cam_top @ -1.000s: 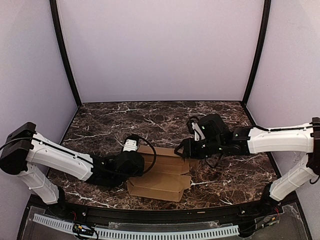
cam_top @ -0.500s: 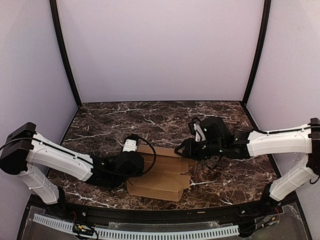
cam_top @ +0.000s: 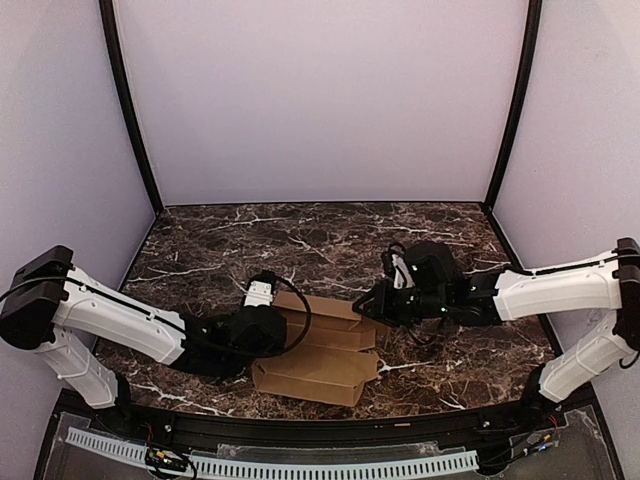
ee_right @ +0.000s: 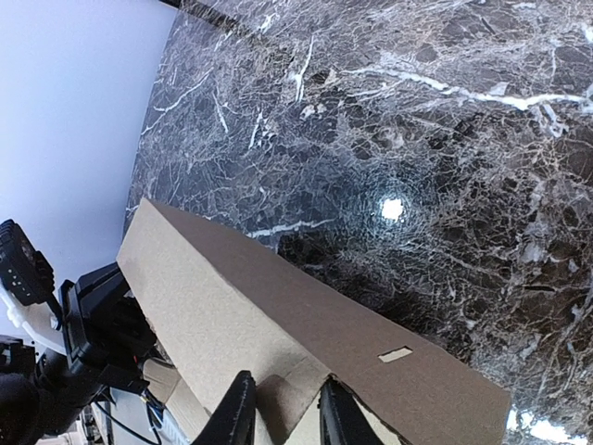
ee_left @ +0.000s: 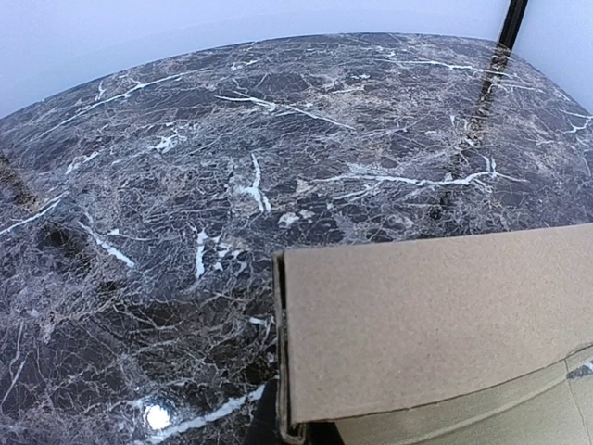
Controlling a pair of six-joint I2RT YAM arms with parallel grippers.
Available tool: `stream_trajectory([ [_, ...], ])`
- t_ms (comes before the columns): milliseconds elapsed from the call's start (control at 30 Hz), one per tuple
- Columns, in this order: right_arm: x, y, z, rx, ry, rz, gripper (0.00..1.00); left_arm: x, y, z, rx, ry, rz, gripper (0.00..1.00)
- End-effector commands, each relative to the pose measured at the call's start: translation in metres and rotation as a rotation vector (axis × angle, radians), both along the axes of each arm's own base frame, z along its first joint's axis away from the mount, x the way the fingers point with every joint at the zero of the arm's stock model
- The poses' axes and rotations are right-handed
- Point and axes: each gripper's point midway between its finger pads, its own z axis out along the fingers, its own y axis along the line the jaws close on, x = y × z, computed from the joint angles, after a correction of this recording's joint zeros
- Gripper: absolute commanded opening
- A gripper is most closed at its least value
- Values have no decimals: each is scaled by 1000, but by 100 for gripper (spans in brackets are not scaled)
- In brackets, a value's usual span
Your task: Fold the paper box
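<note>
The paper box [cam_top: 320,350] lies near the front middle of the tabletop [cam_top: 300,240], a glossy dark marble slab with white veins. It is matte brown cardboard, long and narrow, with crisp folded edges and a small slot [ee_right: 396,354] cut in its top panel. My right gripper [ee_right: 284,382] is narrowed onto a cardboard flap at the box's right end, one black finger on each side. My left gripper [cam_top: 283,328] sits at the left end; its wrist camera barely shows the fingers, but it is closed on the cardboard.
</note>
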Motion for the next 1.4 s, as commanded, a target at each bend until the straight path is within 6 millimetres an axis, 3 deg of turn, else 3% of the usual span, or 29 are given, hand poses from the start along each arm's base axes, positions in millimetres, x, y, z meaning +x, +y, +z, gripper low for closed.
stream_trajectory([
  [0,2,5,20,75,-37,1,18,-4,-6,15,-66,-22,-19,1],
  [133,2,5,20,75,-36,1,9,-4,-6,16,-70,-21,-20,1],
  [267,2,4,22,78,-41,-3,8,-4,-5,16,-72,-24,-19,1],
  [500,4,1,34,62,-79,0,34,-3,-3,17,-59,-29,-6,1],
  [700,-4,-16,46,26,-125,16,41,-1,4,17,-35,-34,29,1],
  [933,-23,-47,64,7,-209,43,45,1,8,27,-60,-63,46,1],
  [1067,-27,-78,69,-44,-249,-22,46,1,2,34,-90,-72,25,1],
  [1200,-31,-110,51,-146,-223,-99,47,2,-3,38,-200,-56,-15,1],
  [1367,-35,-135,27,-178,-201,-160,50,12,5,29,-365,28,-43,1],
])
